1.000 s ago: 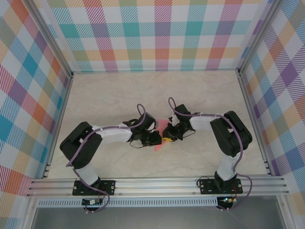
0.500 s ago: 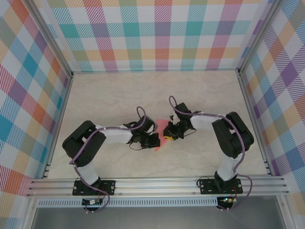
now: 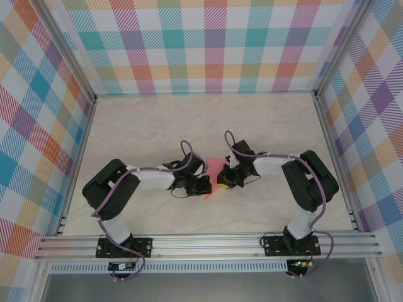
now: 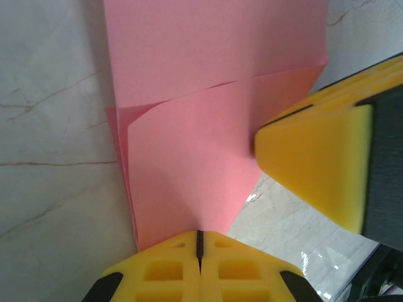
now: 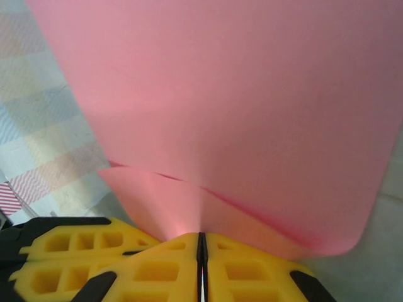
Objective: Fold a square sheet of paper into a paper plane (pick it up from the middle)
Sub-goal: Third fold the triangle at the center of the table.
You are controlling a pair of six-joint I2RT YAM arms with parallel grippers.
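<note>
The square sheet of paper [image 3: 215, 168] is salmon pink, folded over and resting on the table between the two arms near the middle. In the left wrist view the paper [image 4: 208, 126] shows layered edges on its left, and my left gripper [image 4: 199, 236] is shut on its lower corner. My right gripper [image 5: 201, 238] is slightly open around another edge of the paper [image 5: 233, 107], which curves up above it. From above, the left gripper [image 3: 206, 186] and right gripper [image 3: 221, 182] sit almost tip to tip. The right gripper's yellow finger [image 4: 321, 163] presses against the sheet.
The marble-patterned table [image 3: 145, 126] is bounded by checked walls [image 3: 208, 44] and an aluminium rail [image 3: 208, 242] at the near edge. Both arm bases [image 3: 123, 245] stand on that rail.
The left arm's jaws closed on the paper. The right gripper edged right and tightened on the sheet.
</note>
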